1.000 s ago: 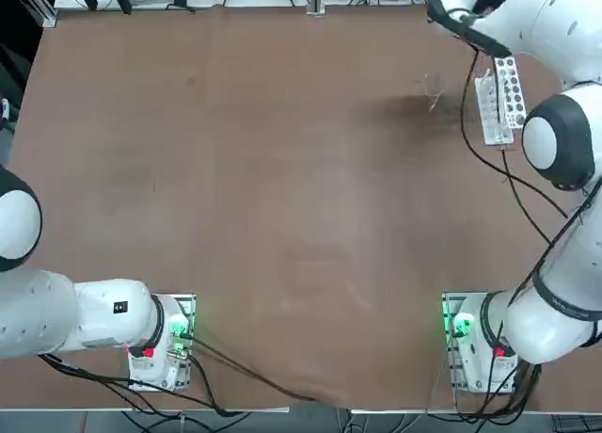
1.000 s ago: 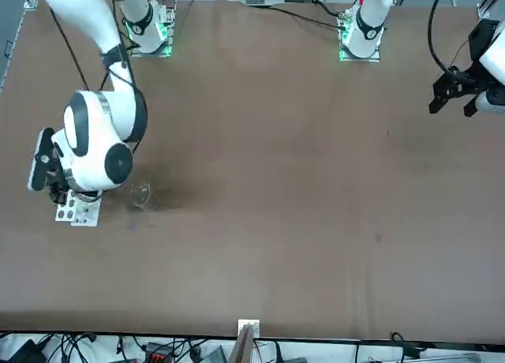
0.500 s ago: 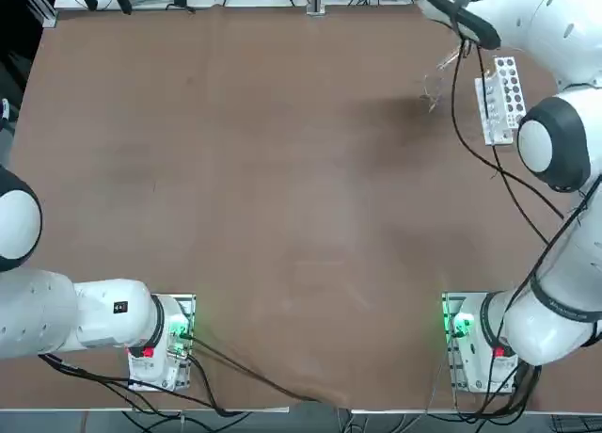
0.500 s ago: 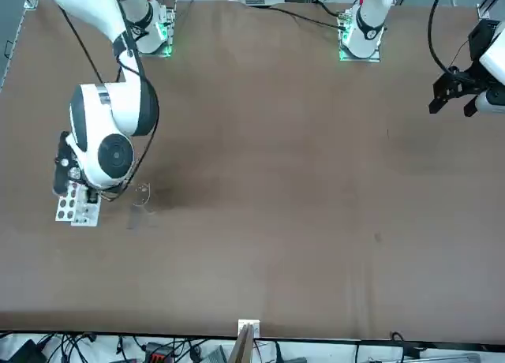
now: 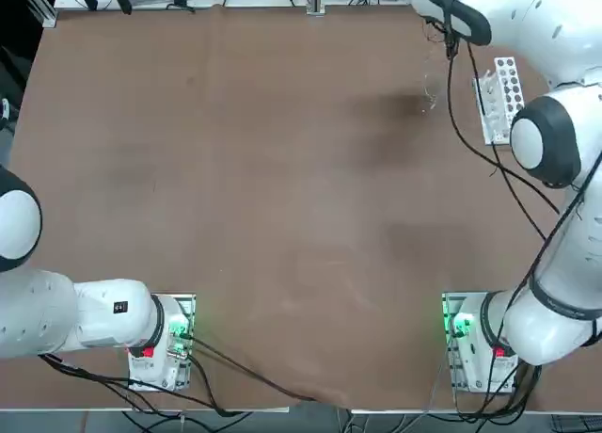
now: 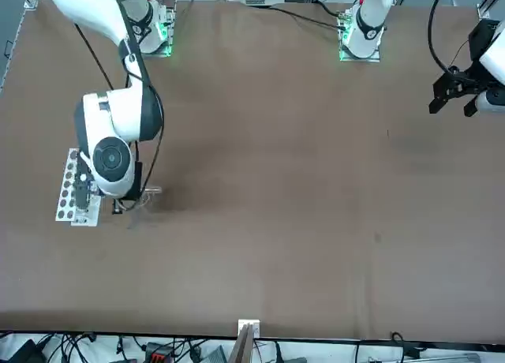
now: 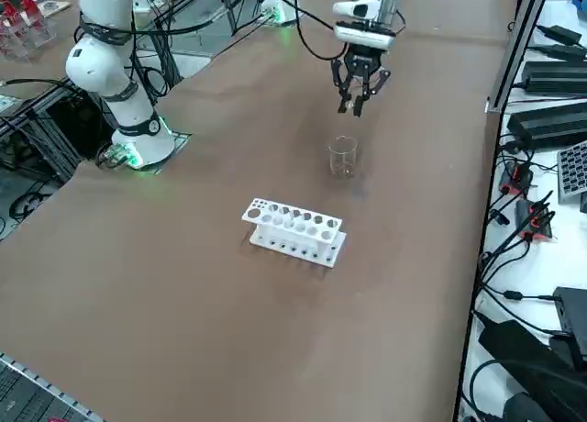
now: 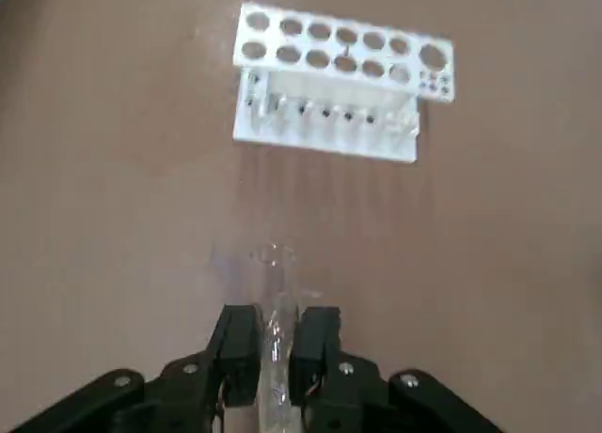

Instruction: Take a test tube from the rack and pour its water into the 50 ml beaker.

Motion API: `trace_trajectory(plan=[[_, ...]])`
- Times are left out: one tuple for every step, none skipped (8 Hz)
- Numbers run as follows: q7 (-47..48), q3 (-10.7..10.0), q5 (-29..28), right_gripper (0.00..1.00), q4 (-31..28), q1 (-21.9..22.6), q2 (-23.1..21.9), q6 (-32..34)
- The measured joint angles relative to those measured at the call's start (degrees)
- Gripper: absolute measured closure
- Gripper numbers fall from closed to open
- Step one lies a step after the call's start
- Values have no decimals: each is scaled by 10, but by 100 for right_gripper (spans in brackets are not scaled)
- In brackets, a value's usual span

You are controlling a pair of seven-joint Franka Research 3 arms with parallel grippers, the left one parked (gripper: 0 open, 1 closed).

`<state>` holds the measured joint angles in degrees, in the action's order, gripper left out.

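The right gripper (image 8: 275, 344) is pinching the test tube (image 8: 275, 301) — tilting over the 50 ml beaker (image 7: 343, 156), just beside the rack (image 7: 293, 231).

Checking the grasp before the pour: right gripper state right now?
Right gripper: shut on the test tube, held above the table beside the 50 ml beaker, near the rack.
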<state>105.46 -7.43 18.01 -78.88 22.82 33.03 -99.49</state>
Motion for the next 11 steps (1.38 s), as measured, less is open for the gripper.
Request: trace_trajectory(plan=[[-4, 0, -21, 79, 1, 1, 11, -21], [-19, 0, -48, 79, 1, 0, 16, -34], [-37, 0, -73, 79, 3, 0, 18, -38], [-50, 0, -96, 79, 3, -1, 18, -39], [-57, 0, -115, 79, 3, -2, 19, -40], [-62, 0, -131, 79, 3, -3, 22, -43], [-66, 0, -145, 79, 2, -4, 27, -47], [-76, 0, -162, 79, 1, -6, 31, -48], [-86, 0, -173, 79, -1, -8, 35, -49], [-92, 0, -179, 79, -5, -11, 37, -52], [-96, -1, -183, 79, -10, -13, 37, -55]])
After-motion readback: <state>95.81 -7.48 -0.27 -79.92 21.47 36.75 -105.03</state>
